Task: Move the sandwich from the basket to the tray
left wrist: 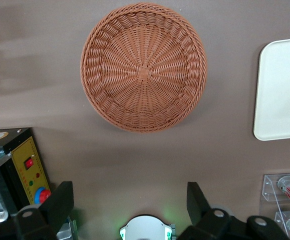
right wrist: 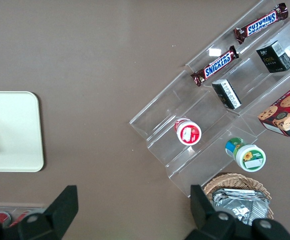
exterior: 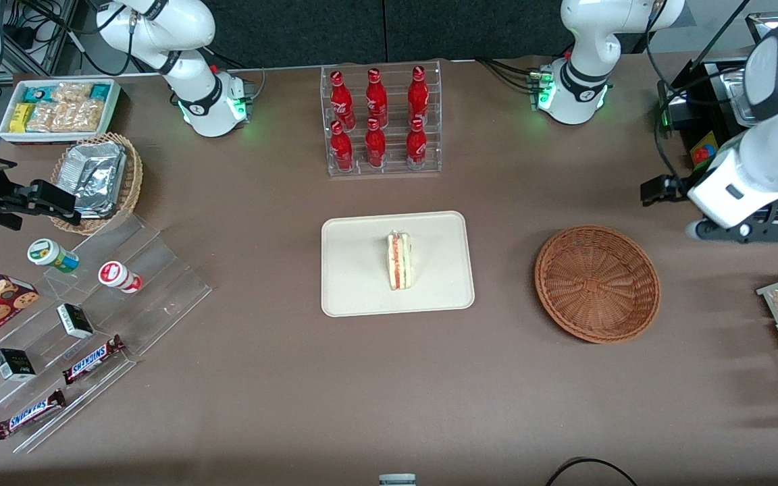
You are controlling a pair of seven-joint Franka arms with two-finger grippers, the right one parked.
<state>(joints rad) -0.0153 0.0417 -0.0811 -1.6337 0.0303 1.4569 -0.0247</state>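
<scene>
One sandwich (exterior: 399, 260) is all I see on the tray (exterior: 355, 297); it lies near the tray's middle with its red-orange, white and green layers showing along the cut edge. From my end effector (left wrist: 130, 200) the tray is well off toward the parked arm's end of the counter (exterior: 389, 391), with the basket (exterior: 597, 283) lying between the two. Six red bottles stand in a clear rack (exterior: 382, 121) on the counter, farther from the front camera than the tray.

The basket holds nothing; in the left wrist view its woven floor (left wrist: 144, 74) is bare all the way to the rim. A corner of the tray (left wrist: 280, 90) shows beside it there, apart from it.

My end effector hangs above the counter at the working arm's end, away from the basket and not touching it. Its two fingers (left wrist: 60, 202) stand wide apart, with counter and a white robot arm's base in view between them, and they grip nothing. A yellow panel with a red switch (left wrist: 29, 167) sits close by the end effector.
</scene>
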